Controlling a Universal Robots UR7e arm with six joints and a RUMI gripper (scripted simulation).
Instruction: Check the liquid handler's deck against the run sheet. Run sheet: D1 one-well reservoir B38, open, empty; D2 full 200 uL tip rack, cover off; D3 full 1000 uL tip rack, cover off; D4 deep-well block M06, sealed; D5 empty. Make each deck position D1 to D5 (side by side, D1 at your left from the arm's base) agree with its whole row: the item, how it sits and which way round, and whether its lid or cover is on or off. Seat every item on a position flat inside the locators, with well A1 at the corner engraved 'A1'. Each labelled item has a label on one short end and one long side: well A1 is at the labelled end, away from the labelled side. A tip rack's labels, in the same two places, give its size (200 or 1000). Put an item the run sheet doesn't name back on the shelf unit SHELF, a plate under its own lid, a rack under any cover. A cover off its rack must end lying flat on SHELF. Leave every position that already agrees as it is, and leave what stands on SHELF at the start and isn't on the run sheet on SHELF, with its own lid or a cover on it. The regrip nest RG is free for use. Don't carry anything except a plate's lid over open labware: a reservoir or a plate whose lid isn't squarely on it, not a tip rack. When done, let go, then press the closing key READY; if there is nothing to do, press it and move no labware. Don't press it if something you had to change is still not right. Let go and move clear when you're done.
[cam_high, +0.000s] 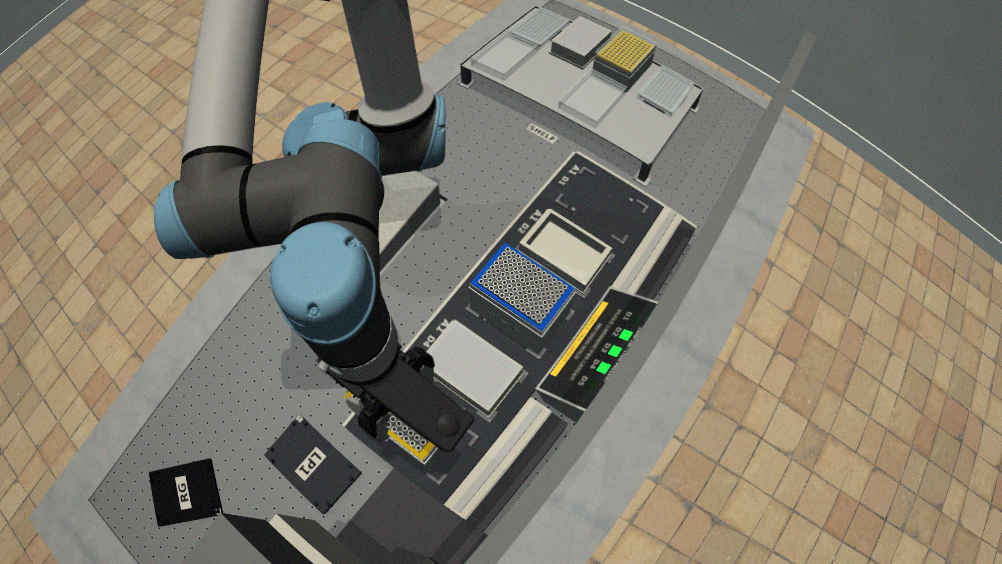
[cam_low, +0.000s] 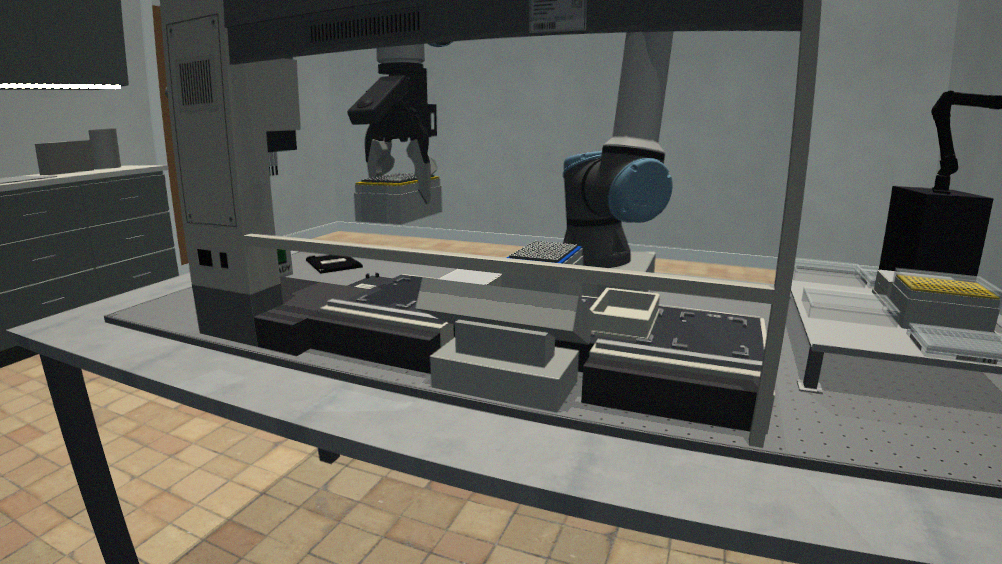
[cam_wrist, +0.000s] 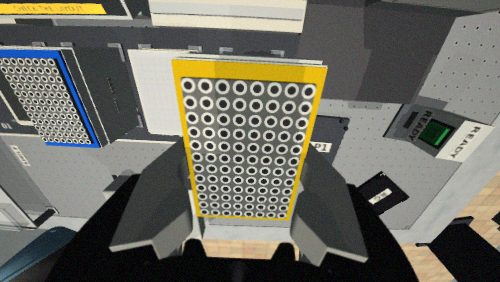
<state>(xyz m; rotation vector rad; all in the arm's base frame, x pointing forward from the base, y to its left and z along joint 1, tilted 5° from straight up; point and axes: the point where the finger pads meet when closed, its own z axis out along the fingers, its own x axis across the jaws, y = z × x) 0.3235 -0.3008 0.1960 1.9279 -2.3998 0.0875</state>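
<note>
The claw (cam_low: 399, 168) grips a yellow tip rack (cam_wrist: 248, 145) high above D5 (cam_high: 448, 468); it likely belongs at D2, where a reservoir (cam_high: 565, 246) sits.

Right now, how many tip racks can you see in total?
3. A yellow rack hangs in the gripper above the deck, a blue rack sits on the deck, and another yellow rack stands on SHELF.

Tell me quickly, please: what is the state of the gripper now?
Gripper: closed on the yellow-framed tip rack, held in the air above the deck.
</note>
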